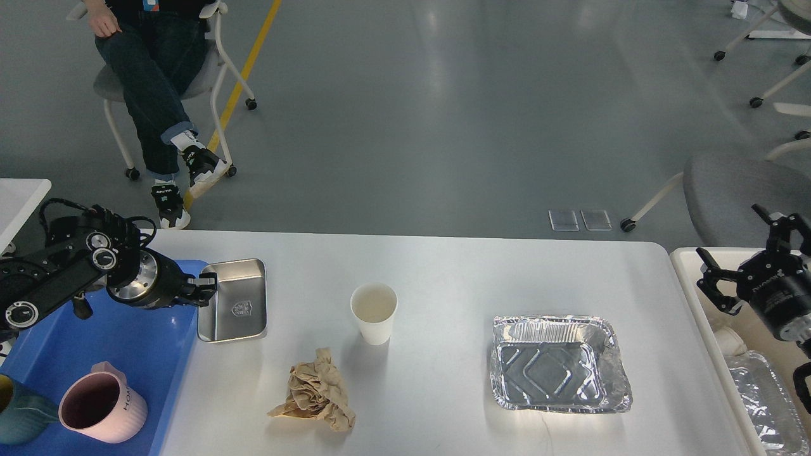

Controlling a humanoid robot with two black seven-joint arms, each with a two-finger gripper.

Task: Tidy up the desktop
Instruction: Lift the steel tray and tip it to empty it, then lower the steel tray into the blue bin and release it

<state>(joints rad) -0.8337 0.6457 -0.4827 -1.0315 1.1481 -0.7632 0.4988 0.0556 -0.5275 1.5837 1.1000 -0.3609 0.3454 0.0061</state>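
The white desktop [443, 266] fills the lower view. My left gripper [204, 288] is shut on the left rim of a small steel tray [236, 299] and holds it lifted over the desktop's left part, beside the blue plastic tray [127, 335]. On the desktop stand a white paper cup [374, 311], a crumpled brown paper wad [317, 392] and an empty foil pan [557, 364]. My right gripper [751, 256] is open and empty above the cream-white bin [694, 272] at the right.
The blue tray holds a pink mug [101, 410] and a teal mug [19, 415]. The bin holds a foil pan [763, 396] and a paper cup [728, 339]. A seated person [152, 69] and wheeled chairs are beyond the table.
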